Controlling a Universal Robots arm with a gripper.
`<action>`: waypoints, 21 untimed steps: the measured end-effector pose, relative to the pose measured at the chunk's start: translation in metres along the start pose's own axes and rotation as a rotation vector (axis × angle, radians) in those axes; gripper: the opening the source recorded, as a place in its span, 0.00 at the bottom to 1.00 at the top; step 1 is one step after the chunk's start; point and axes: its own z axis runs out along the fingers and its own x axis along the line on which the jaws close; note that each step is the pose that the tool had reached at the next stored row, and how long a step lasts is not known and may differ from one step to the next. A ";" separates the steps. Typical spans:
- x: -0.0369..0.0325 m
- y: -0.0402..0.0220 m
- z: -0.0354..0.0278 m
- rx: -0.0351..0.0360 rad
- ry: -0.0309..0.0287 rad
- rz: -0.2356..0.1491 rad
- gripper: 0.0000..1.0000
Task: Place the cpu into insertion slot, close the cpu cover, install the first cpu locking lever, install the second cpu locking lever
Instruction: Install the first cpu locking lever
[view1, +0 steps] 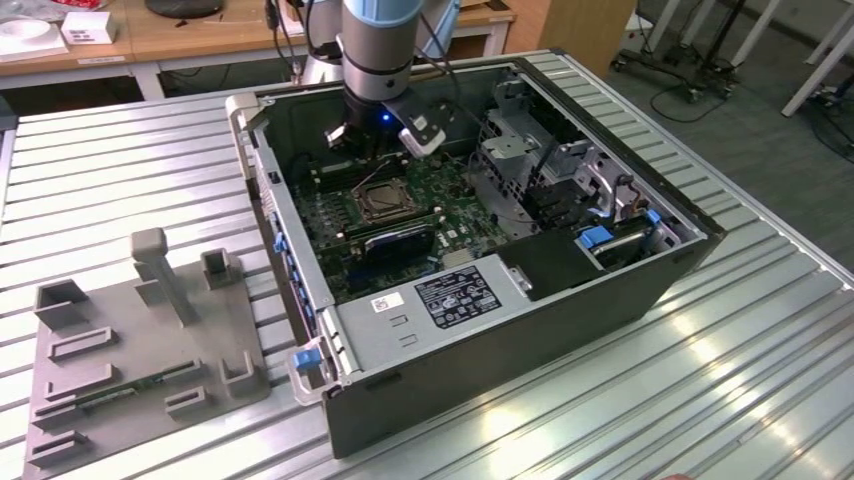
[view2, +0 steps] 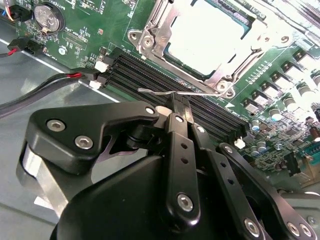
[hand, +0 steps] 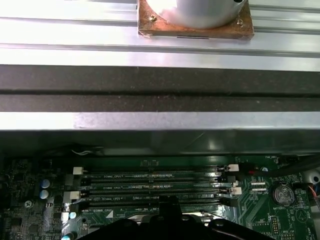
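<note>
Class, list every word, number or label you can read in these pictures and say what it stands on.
None can be read.
Power supply label: print too small.
White lettering beside the memory slots, first wrist view: blurred.
Coin cell stamping, second wrist view: blurred.

No print reads legibly. White silkscreen lettering runs along the memory slots (hand: 150, 182) of the green motherboard (hand: 280, 215). A black label (view1: 458, 297) and a white sticker (view1: 387, 303) sit on the silver metal cover (view1: 367, 335), characters indistinct
</note>
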 end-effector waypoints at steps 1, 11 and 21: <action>-0.0001 -0.0002 0.0005 0.0002 0.0000 0.000 0.11; -0.0031 -0.0014 0.0047 0.0002 0.0001 0.000 0.11; -0.0060 -0.0027 0.0094 0.0002 0.0000 0.000 0.11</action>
